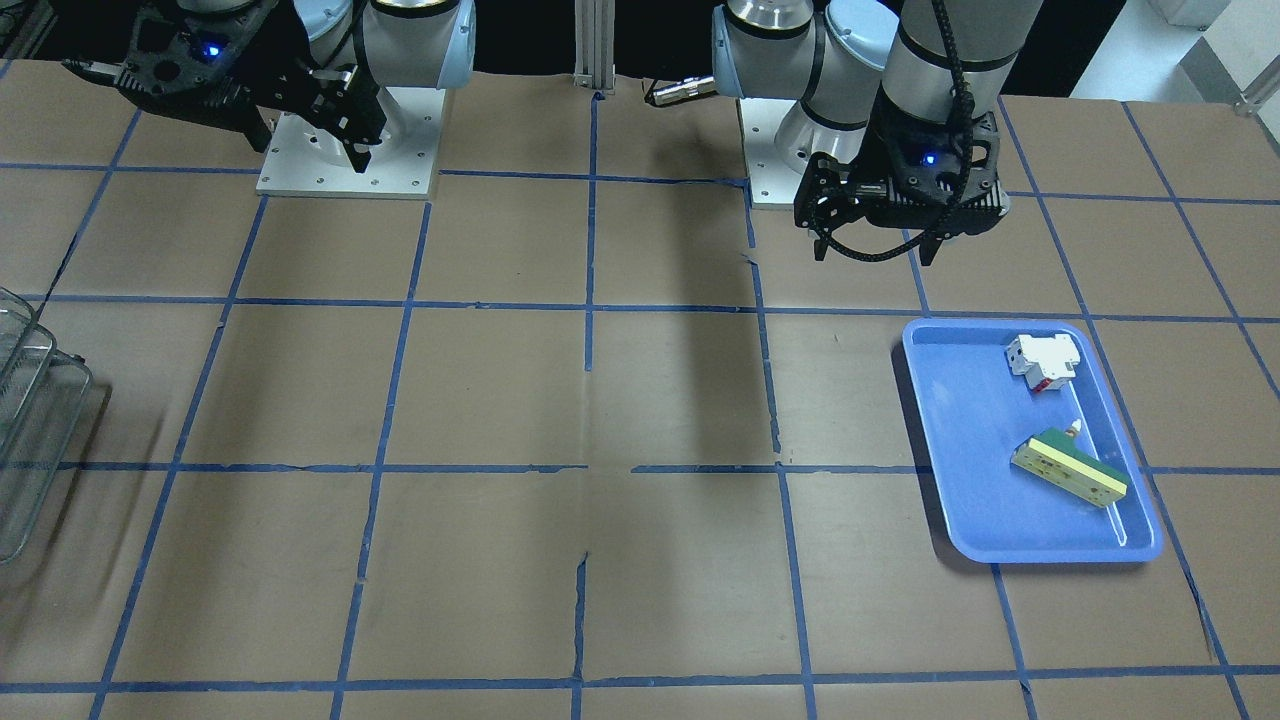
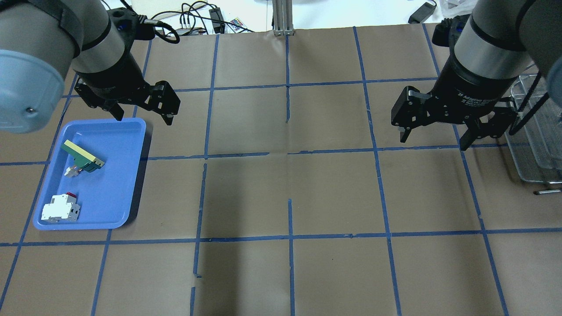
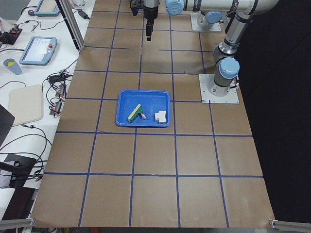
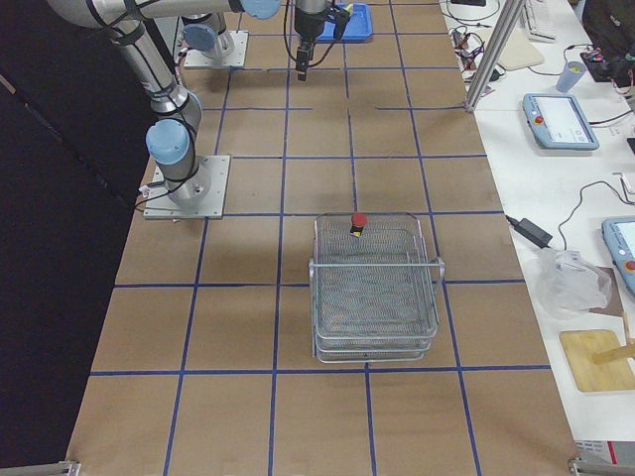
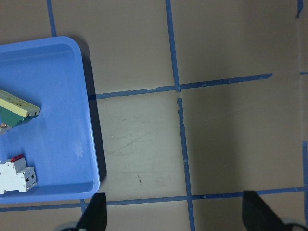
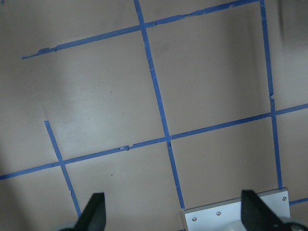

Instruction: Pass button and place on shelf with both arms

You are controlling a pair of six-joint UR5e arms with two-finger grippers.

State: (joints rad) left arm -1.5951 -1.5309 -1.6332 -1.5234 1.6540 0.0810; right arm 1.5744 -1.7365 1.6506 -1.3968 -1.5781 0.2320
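The button (image 4: pixel 358 221), red cap on a black body, stands on the top level of the grey wire-mesh shelf (image 4: pixel 375 297), at the rim nearest the arms. It shows only in the exterior right view. The shelf also shows at the overhead view's right edge (image 2: pixel 536 131) and the front view's left edge (image 1: pixel 30 420). My right gripper (image 2: pixel 433 143) is open and empty, hovering over the table well away from the shelf. My left gripper (image 2: pixel 144 119) is open and empty above the table, just off the blue tray's corner nearest the arms.
The blue tray (image 1: pixel 960 480) holds a white block with a red tab (image 1: pixel 1043 358) and a green-and-cream oblong block (image 1: pixel 1068 467). Both arm bases stand on white plates (image 1: pixel 345 170) at the robot's edge. Brown paper with blue tape lines covers the table.
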